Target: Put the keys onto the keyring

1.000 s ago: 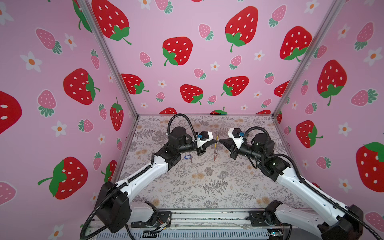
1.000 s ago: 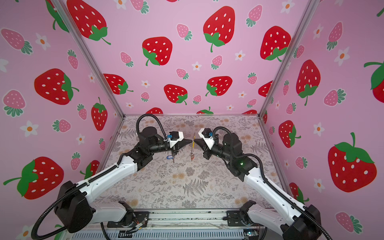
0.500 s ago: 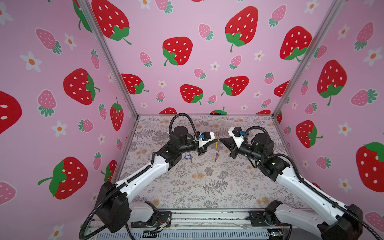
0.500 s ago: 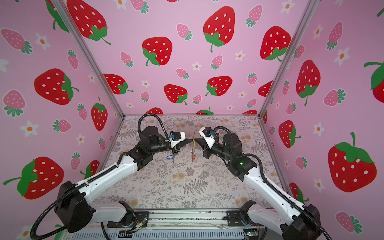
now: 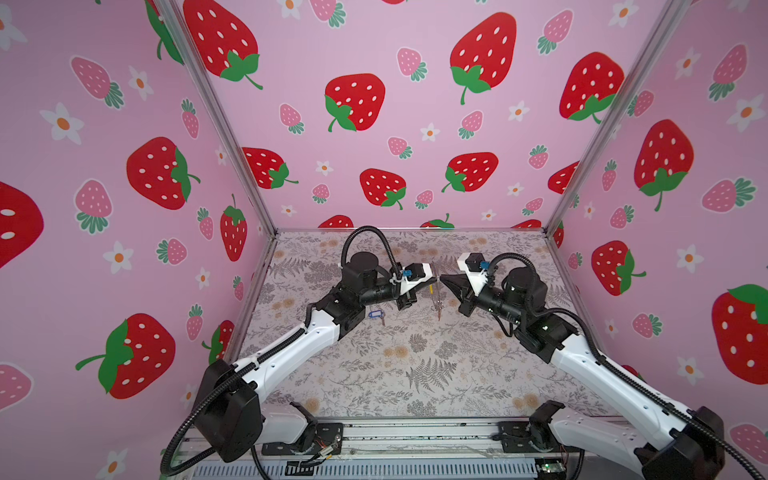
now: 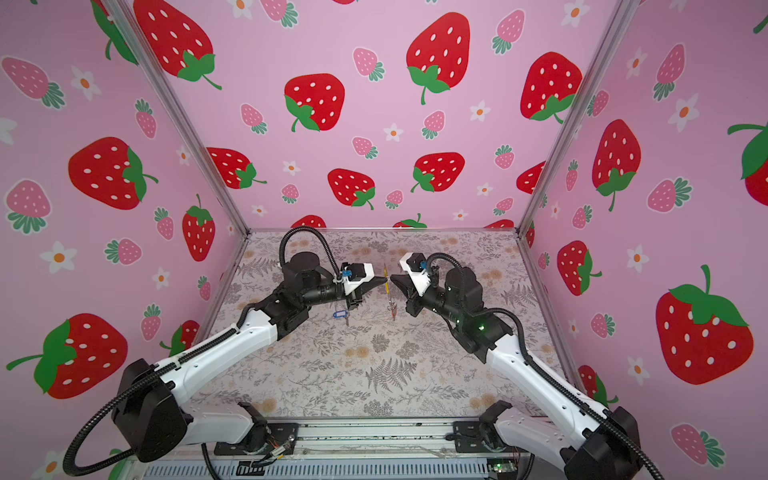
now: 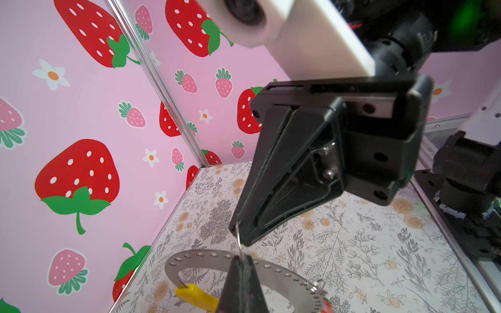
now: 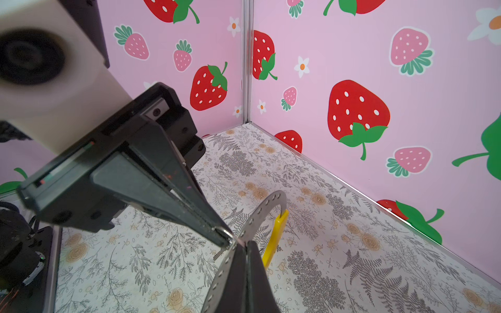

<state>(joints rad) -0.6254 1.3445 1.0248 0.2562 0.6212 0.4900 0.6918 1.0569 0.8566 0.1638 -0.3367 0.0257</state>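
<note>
The keyring (image 6: 389, 291) hangs upright in mid-air at the far middle, with the left gripper (image 6: 380, 282) and the right gripper (image 6: 395, 278) both pinched fully shut on its rim. The red-tagged key (image 7: 327, 309) looks already threaded on, while the blue-tagged key (image 6: 340, 314) lies loose on the table (image 6: 374, 374), left of the ring under the left arm. I can read no writing anywhere.

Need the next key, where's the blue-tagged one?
In both top views the blue-tagged key lies on the table, left of the keyring, beside the left arm.

White shells cover the left arm (image 5: 286, 361) and right arm (image 5: 602, 374) between black joints; ribbed black cables (image 5: 366, 228) loop alongside. White camera blocks (image 7: 298, 40) top the wrists. The left end effector (image 8: 226, 239) and right end effector (image 7: 238, 230) are black tapered wedges with screws.
</note>
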